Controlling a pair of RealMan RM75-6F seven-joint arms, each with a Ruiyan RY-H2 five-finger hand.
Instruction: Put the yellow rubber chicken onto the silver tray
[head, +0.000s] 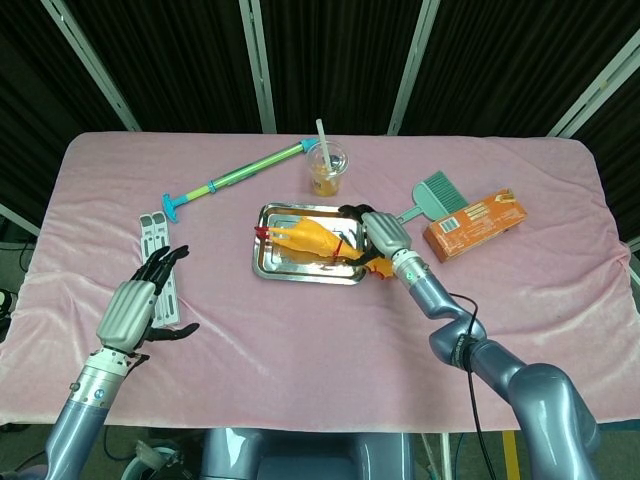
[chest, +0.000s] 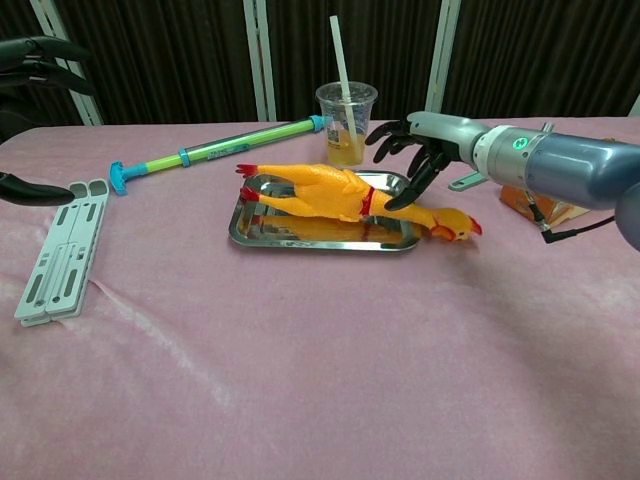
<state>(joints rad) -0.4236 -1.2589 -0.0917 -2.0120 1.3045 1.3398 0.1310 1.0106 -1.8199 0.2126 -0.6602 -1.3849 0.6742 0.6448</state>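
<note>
The yellow rubber chicken (head: 310, 240) (chest: 330, 190) lies lengthwise on the silver tray (head: 270, 270) (chest: 300, 240), its red feet at the left and its head hanging over the tray's right front corner. My right hand (head: 380, 235) (chest: 425, 150) hovers at the tray's right end with fingers spread; one fingertip (chest: 395, 202) is at the chicken's neck, and nothing is gripped. My left hand (head: 135, 310) hangs open over the cloth at the far left, away from the tray.
Behind the tray stands a plastic cup with a straw (head: 327, 170) (chest: 347, 120). A green and blue tube (head: 235, 178) lies back left, a white folding stand (head: 158, 265) by my left hand, a green brush (head: 432, 195) and an orange box (head: 475, 223) to the right.
</note>
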